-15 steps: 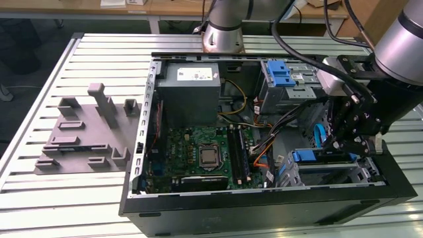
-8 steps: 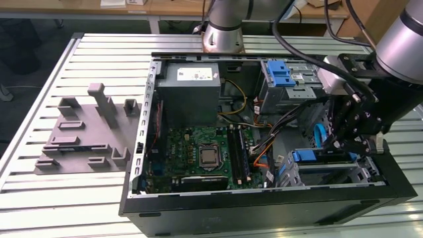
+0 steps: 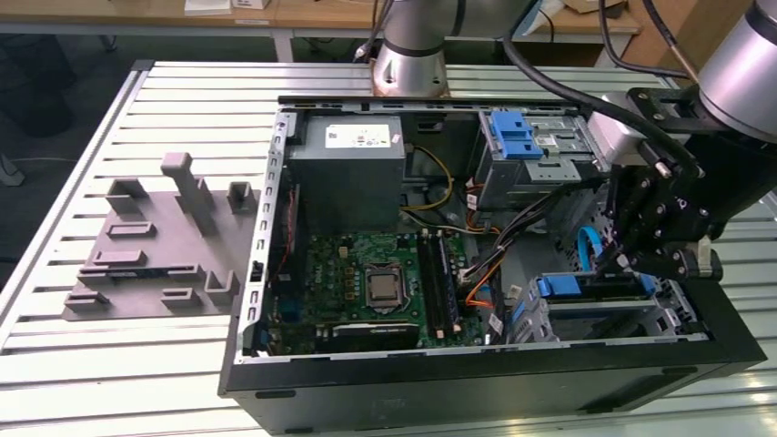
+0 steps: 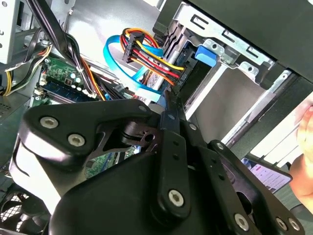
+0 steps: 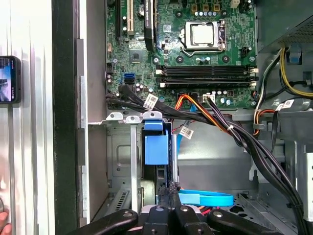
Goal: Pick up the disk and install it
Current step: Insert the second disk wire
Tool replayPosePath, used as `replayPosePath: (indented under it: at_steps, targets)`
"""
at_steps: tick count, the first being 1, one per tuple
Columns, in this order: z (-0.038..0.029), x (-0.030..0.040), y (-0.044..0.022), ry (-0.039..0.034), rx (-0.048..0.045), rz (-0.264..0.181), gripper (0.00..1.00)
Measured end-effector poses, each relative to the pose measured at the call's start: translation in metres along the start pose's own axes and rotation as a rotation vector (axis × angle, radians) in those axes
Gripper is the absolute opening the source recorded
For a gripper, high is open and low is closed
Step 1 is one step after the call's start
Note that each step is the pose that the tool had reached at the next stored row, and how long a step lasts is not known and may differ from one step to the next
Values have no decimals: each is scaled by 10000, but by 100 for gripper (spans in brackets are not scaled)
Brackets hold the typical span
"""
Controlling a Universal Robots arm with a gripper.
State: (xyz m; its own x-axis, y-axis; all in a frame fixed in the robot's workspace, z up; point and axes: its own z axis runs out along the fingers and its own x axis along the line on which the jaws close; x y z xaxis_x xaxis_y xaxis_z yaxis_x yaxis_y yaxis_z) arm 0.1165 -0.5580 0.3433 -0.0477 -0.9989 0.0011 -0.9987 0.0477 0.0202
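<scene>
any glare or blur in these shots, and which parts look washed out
Exterior view: light glares off the slatted table near its front edge, while the inside of the computer case is dim. Second wrist view: the gripper looms close and soft, and the frame's far edge is blown out. First wrist view: the slatted table at left is washed out, the motherboard crisp.

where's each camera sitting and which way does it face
Exterior view: off the arm, above the open computer case, looking down; shows the arm and gripper by the disk.
First wrist view: on the wrist, looking past the gripper down onto the disk and motherboard.
Second wrist view: behind the gripper linkage, facing the drive cage.
All three show the disk's blue tab.
</scene>
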Motion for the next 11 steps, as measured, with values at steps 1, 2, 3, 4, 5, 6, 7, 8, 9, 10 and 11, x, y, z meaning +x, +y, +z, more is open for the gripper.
replayPosePath:
  at_steps: [1,2,3,4,5,6,7,8,9,10,11]
  targets:
    - [0,0,0,-6,0,0,11]
    - [0,0,0,-20,-1,0,11]
    - [5,0,0,-41,-2,-1,11]
    - [10,0,0,-62,-3,-1,11]
    - [16,0,0,-77,-4,-2,11]
    - [21,0,0,-92,-4,-2,11]
    - [27,0,-1,-105,-5,-2,11]
    - [31,0,-1,-115,-5,-2,11]
    - [34,0,-1,-126,-6,-3,11]
    - [38,0,-1,-134,-7,-3,11]
    - [41,0,-1,-139,-7,-3,11]
